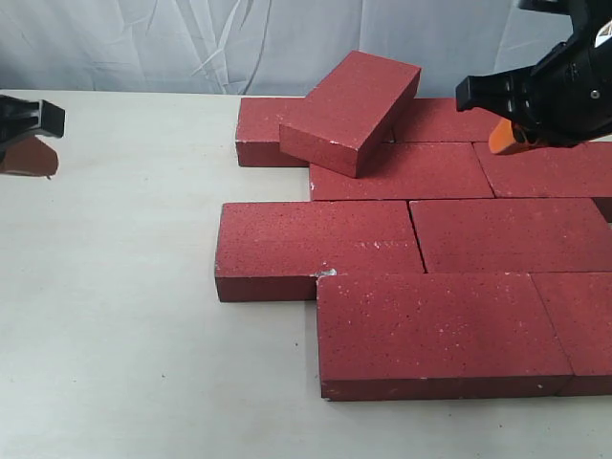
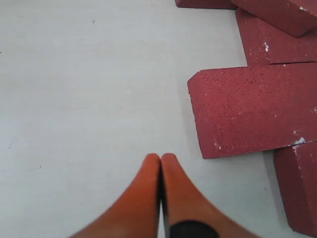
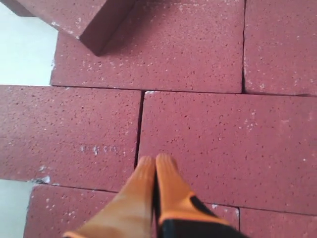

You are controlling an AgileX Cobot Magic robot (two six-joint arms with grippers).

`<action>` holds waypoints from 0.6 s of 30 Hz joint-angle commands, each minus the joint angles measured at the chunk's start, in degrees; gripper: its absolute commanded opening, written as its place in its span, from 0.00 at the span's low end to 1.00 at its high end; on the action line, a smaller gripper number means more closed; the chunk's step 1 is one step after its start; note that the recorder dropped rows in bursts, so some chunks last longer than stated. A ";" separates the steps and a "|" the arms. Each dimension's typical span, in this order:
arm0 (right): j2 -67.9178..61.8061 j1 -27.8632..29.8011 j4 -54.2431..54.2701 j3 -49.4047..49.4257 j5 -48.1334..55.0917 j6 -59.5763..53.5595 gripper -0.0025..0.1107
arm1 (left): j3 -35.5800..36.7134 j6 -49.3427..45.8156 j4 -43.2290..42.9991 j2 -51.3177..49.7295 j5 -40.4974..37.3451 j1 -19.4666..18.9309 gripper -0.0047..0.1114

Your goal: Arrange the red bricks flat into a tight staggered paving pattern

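The left gripper (image 2: 160, 158) hangs over the bare off-white table (image 1: 115, 287), orange fingers pressed together on nothing, well apart from the work. To its right lie the flat rectangular dark-red paver bricks (image 1: 430, 335), set flat in staggered rows with narrow seams. One speckled red brick (image 1: 349, 110) rests tilted across the back rows, so I judge the job to be at that last stray piece. The right gripper (image 3: 155, 161) hovers above the laid rows, its fingers also shut and empty.

The next move probably calls for lifting or sliding the tilted brick down flat against the pattern's edge; a grasp would need the jaws spread first.

Only the exterior view shows the tilted brick whole. The left wrist view shows the stepped left edge and white chips. The right wrist view shows the seams from close above.
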State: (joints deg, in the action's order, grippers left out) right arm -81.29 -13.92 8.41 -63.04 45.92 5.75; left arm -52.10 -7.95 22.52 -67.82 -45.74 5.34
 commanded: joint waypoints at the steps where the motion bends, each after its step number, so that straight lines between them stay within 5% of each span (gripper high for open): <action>1: -3.19 1.93 0.93 -0.12 -3.69 -3.06 0.02 | -2.46 0.29 -0.10 -3.53 1.20 -0.09 0.04; 18: -20.77 1.93 3.19 -12.95 -9.64 -6.82 0.02 | -10.75 2.99 -0.09 -20.04 13.36 10.80 0.04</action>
State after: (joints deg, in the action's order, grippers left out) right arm -99.55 -12.29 10.02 -72.47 37.58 1.47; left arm -60.96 -5.46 22.27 -84.43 -34.40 14.38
